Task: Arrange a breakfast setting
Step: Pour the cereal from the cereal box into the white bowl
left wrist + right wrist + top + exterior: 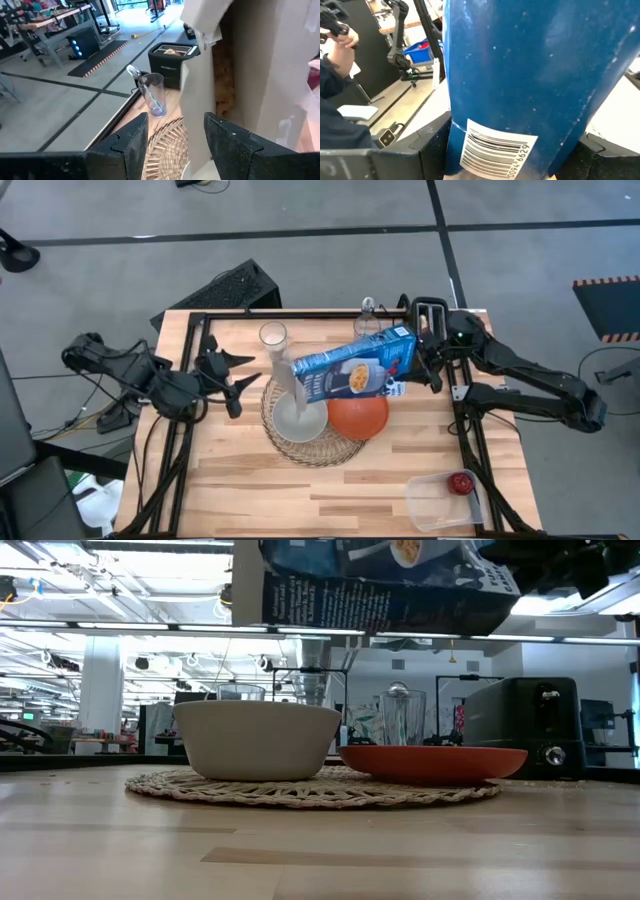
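Note:
A blue-and-white cereal box [350, 370] hangs over the table's middle with my right gripper [410, 365] shut on it. Its open end [285, 375] is above the pale grey bowl [297, 412]. The bowl and the orange plate [358, 416] rest on the round woven mat [312, 442]. My left gripper [240, 372] stands open just left of the box's open end [200, 60], and I see no touch. A metal spoon [136, 74] stands in a clear glass [272, 335]. A small red apple [461, 481] lies in a clear tub. My right gripper pinches the cereal box between its two fingers near the closed end [495, 150], where the barcode is. The fingers [427, 142] come nearly level from the table's right side, along the box. The box is lifted clear and lies slanted, its open end over the bowl.
A black toaster [430, 315] stands at the far right, and a second glass [368, 320] at the far left. The clear tub [440, 500] sits at the near right corner. Black frame rails [190, 430] run along both table sides. A person [335, 75] shows beyond the table.

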Motion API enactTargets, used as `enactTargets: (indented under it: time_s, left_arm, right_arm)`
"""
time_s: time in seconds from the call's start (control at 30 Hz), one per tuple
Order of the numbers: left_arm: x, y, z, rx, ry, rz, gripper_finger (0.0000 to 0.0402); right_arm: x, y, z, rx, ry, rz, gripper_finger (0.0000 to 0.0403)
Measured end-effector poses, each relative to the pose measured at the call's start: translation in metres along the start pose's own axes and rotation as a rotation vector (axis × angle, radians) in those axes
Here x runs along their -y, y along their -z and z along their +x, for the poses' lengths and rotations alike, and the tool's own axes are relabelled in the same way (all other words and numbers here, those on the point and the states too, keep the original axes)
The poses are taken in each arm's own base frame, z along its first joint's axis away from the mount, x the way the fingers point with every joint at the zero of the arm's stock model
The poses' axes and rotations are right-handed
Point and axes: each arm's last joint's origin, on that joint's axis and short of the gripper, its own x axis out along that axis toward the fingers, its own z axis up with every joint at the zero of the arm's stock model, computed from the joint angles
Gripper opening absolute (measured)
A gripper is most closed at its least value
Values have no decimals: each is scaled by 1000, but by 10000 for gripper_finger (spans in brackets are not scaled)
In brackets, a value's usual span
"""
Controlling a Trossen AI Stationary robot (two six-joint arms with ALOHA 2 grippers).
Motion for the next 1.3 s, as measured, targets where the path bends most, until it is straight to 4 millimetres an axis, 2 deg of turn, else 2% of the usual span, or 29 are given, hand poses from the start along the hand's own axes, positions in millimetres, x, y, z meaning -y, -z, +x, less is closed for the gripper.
enactTargets:
  time_s: [0.57, 0.97, 1.3]
  left_arm:
    - [2, 8, 3, -27, 9, -13, 180]
    - [8, 42, 14, -101, -21, -51, 180]
    - [7, 47, 12, -103, -19, -75, 180]
  right_arm:
    - [1, 9, 0, -70, 27, 42, 281]
    - [-1, 14, 3, -115, 17, 62, 280]
    - [-8, 17, 11, -148, 12, 50, 280]
